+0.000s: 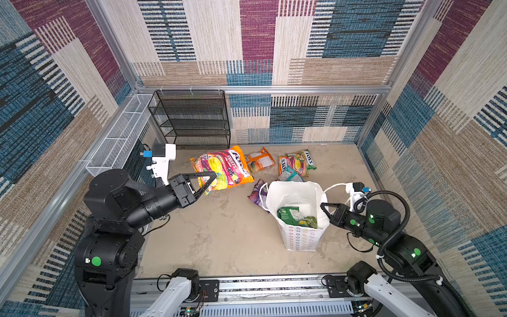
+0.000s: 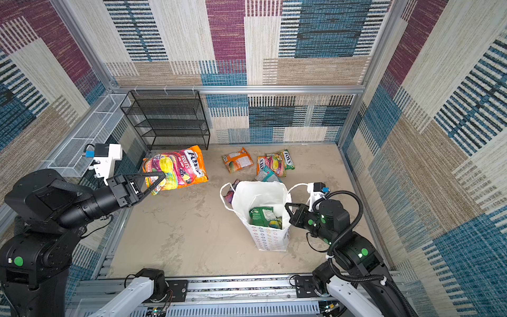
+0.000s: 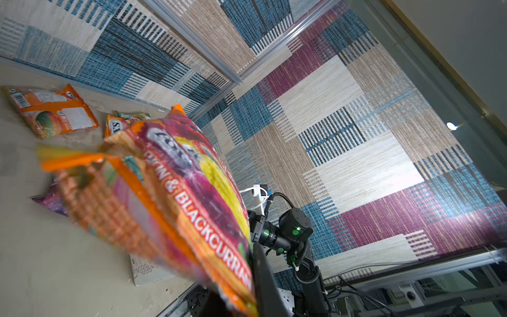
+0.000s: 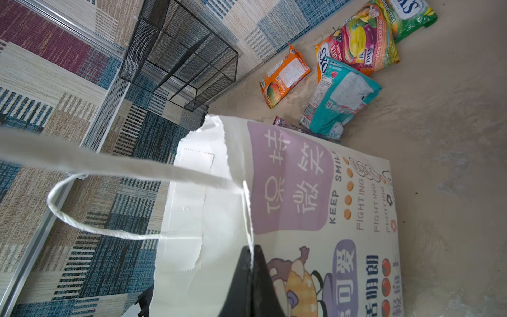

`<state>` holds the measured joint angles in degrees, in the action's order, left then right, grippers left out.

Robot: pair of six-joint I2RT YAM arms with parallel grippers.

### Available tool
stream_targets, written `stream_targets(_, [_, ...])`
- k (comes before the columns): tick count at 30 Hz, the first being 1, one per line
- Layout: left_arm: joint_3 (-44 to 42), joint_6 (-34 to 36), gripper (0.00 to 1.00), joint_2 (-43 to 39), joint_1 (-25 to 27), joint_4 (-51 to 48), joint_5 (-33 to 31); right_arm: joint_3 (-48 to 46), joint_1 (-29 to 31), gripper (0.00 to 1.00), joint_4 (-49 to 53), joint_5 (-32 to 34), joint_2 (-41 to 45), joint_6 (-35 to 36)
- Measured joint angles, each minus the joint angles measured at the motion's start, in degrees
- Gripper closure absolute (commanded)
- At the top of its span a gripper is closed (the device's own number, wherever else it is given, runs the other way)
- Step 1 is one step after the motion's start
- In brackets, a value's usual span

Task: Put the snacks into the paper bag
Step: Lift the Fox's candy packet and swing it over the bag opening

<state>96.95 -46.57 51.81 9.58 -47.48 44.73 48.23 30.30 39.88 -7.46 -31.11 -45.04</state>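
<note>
**Left gripper holds one packet; right gripper pins the bag rim**

1. The left gripper [image 1: 212, 177] [image 2: 164, 175] is closed on the near corner of the large fruit-print packet [image 1: 222, 167] [image 2: 178, 167]. In the left wrist view this packet [image 3: 175, 197] hangs tilted, and it appears raised off the surface [image 1: 219, 241]. It lies at about 10 o'clock from the paper bag, well apart from it.

2. The paper bag [image 1: 296, 189] [image 2: 260, 192] stands upright and open-mouthed at about 3 o'clock from the middle of the surface. A green packet [image 1: 293, 216] [image 2: 263, 216] lies inside it.

3. The right gripper [image 1: 322, 205] [image 2: 286, 205] is clamped on the bag's rim on its 3 o'clock side. The right wrist view shows both fingers [image 4: 260, 274] pressed together with the paper edge between them, beside the bag's printed face [image 4: 301, 192].

4. Loose packets on the surface:
   - A purple packet [image 1: 256, 192] [image 2: 229, 195] sits at 9 o'clock from the bag, against it and partly hidden by it.
   - A teal packet [image 1: 290, 174] [image 2: 267, 175] [image 4: 340, 98] sits at 12 o'clock, just beyond the rim.
   - A small fruit-print packet [image 1: 295, 163] [image 2: 273, 163] lies further out at 12 o'clock and overlaps a far green packet [image 1: 308, 159] [image 2: 288, 160].
   - An orange packet [image 1: 259, 160] [image 2: 237, 160] lies at 11 o'clock.

5. A black wire rack [image 1: 192, 118] stands against the far wall at 11 o'clock. A white mesh basket [image 1: 120, 134] runs along the wall at 10 o'clock.
</note>
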Motion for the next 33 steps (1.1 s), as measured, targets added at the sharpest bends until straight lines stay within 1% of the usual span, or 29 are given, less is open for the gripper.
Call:
stream_targets(3, [1.5,0.0,1.00,1.8,5.7,-0.1,-1.2,0.5,0.0,1.00,0.2,0.1,-0.3,0.0])
stream_targets(6, [1.9,0.5,1.00,4.4,14.1,-0.2,-4.4,0.8,0.0,1.00,0.5,0.5,-0.4,-0.2])
stream_targets(8, [2.1,1.7,1.00,6.8,21.1,-0.3,-7.9,1.0,0.0,1.00,1.0,0.6,-0.4,-0.2])
stream_targets(12, [2.5,4.2,1.00,11.7,33.0,-0.3,-15.5,1.5,0.0,1.00,1.6,1.7,-0.1,-0.2])
stream_targets(16, [3.4,6.6,1.00,16.5,40.9,-0.4,-22.6,1.4,0.0,1.00,1.7,2.1,0.3,-0.7])
stream_targets(20, [3.5,8.9,1.00,20.0,46.7,-0.7,-30.4,0.9,0.0,1.00,1.7,2.1,0.7,-1.2])
stream_targets(24, [1.4,9.3,1.00,21.9,52.4,-0.7,-35.8,0.9,0.0,1.00,2.0,2.1,0.8,-1.4])
stream_targets(28, [1.9,9.7,1.00,26.2,56.0,-1.2,-40.2,0.4,0.0,1.00,1.9,2.1,1.5,-1.5])
stream_targets(33, [7.6,11.8,1.00,32.1,58.8,-2.4,-46.6,-1.0,0.0,1.00,1.6,1.6,1.9,-1.8])
